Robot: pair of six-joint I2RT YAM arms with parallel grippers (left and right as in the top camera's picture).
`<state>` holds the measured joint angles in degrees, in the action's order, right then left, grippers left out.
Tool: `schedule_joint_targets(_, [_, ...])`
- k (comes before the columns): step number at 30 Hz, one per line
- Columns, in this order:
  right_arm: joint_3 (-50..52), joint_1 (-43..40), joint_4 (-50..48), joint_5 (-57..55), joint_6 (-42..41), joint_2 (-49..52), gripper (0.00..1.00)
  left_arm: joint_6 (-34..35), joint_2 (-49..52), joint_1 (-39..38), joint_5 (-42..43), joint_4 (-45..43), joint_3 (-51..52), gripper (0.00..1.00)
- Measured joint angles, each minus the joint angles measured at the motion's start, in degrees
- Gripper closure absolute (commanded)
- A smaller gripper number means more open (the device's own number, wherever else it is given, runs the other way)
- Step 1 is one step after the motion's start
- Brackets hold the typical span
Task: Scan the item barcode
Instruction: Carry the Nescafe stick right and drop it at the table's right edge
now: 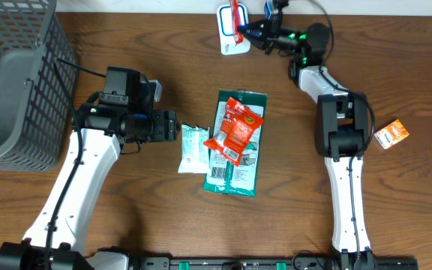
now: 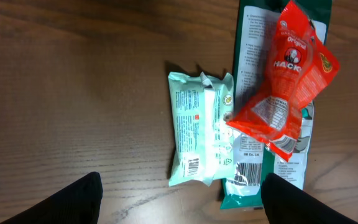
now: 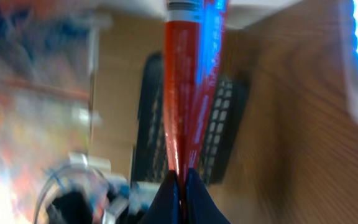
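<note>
— Starting overhead: where's the item?
— Far edge of the table [image 1: 126, 45], pinched in the right gripper [image 1: 247, 31]. It's a slim red stick [image 1: 235, 16], held over a white device [image 1: 229, 43] with a blue face (the scanner, I'd judge).
— And the left gripper [image 1: 177, 126]?
— Jaws wide, nothing in them, just beside a mint pack [image 1: 192, 148]. That pack lies against a green pouch [image 1: 235, 169] with a red bag [image 1: 235, 131] on top. An orange sachet [image 1: 391, 135] lies well apart on the right, a basket [image 1: 28, 30] at the far left.
— Left wrist view?
— Both fingers [image 2: 73, 202] spread at the bottom corners, hovering above the mint pack. Its barcode [image 2: 191, 167] faces up near the lower end; the pouch shows one too.
— Right wrist?
— Blurred. The jaws are closed on the stick's lower end, and the stick runs straight up the frame to something white. Dark ridged shape behind it; I can't tell what it is. No barcode readable on the stick from here.
— So which step?
— Carrying the stick away from the scanner, I'd say. The stick is moving fast.
— Next move?
— Setting the stick down on the table, then loosening the pinch. Whether the code faces the scanner now, I can't tell
</note>
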<state>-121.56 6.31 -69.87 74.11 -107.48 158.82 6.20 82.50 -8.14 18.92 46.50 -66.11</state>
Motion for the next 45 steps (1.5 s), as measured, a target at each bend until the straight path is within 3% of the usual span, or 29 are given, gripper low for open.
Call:
schedule_joint_targets(6, [-1.3,-1.2,-6.0,10.3,-7.3,-3.8,0.99,0.0,0.0,0.0,0.0,0.0,0.0,0.18])
schedule_joint_targets(12, [-1.3,-3.1,-3.9,14.2,-9.2,-8.4,0.98,0.0,0.0,0.0,0.0,0.0,0.0,0.18])
schedule_joint_targets(22, [-1.4,-5.7,-1.3,14.1,-9.5,-15.5,0.98,0.0,0.0,0.0,0.0,0.0,0.0,0.18])
schedule_joint_targets(30, [4.4,-14.1,2.7,9.3,-8.3,-15.5,0.98,0.0,0.0,0.0,0.0,0.0,0.0,0.18])
schedule_joint_targets(36, [12.1,-20.1,15.6,6.2,0.2,-15.2,0.98,0.0,0.0,0.0,0.0,0.0,0.0,0.18])
schedule_joint_targets(42, [16.2,-20.5,23.3,5.7,11.4,-15.2,0.98,0.0,0.0,0.0,0.0,0.0,0.0,0.18])
schedule_joint_targets(45, [16.3,-20.4,35.0,4.4,18.6,-15.2,0.99,0.0,0.0,0.0,0.0,0.0,0.0,0.18])
